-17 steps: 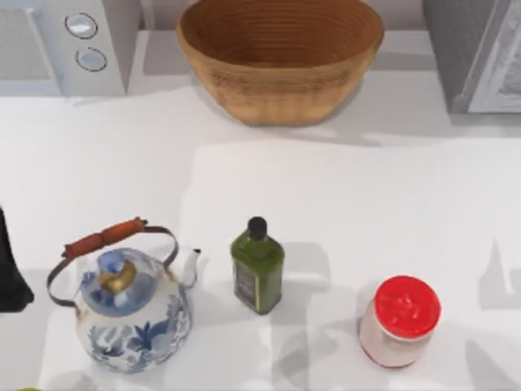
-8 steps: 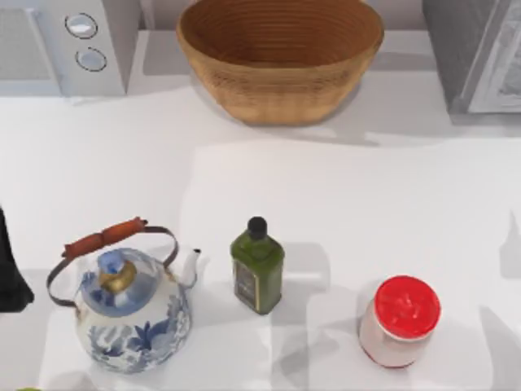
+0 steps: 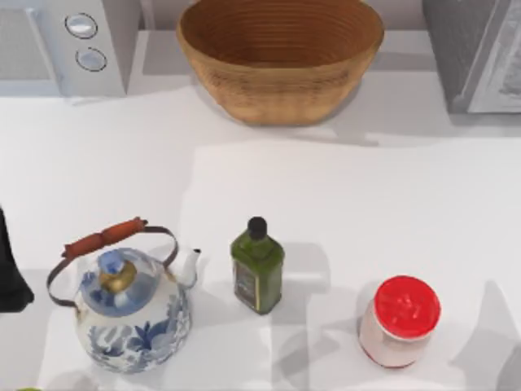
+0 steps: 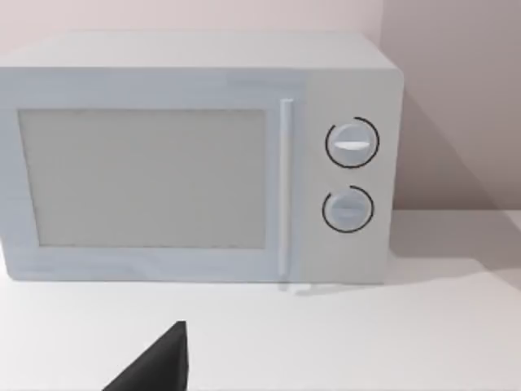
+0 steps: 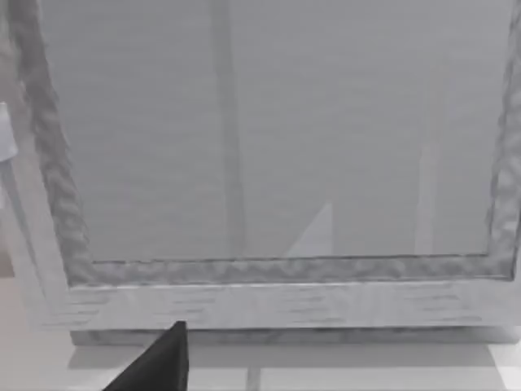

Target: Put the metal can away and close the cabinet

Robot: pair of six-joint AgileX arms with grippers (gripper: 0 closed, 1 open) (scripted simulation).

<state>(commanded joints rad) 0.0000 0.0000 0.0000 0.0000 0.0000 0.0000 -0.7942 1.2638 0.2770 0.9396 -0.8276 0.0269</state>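
The can [image 3: 399,319], a short pale cylinder with a red lid, stands upright on the white table at the front right. Nothing touches it. The grey cabinet [image 3: 476,57] stands at the back right corner, and its light door panel looks swung open. The right wrist view faces the cabinet's framed front [image 5: 269,163] from close by, with a dark part of my right gripper [image 5: 159,362] at the picture's edge. My left arm [image 3: 10,273] is parked at the table's left edge. A dark part of my left gripper [image 4: 159,362] points toward the microwave [image 4: 195,163].
A blue-and-white kettle [image 3: 130,305] with a red-grip handle stands front left. A green oil bottle [image 3: 257,267] is in the front middle. A wicker basket [image 3: 279,53] sits at the back centre and the microwave [image 3: 69,41] at the back left.
The arm's shadow at the table's right edge has slid toward the back and right. The can, bottle, kettle and left arm have not moved.
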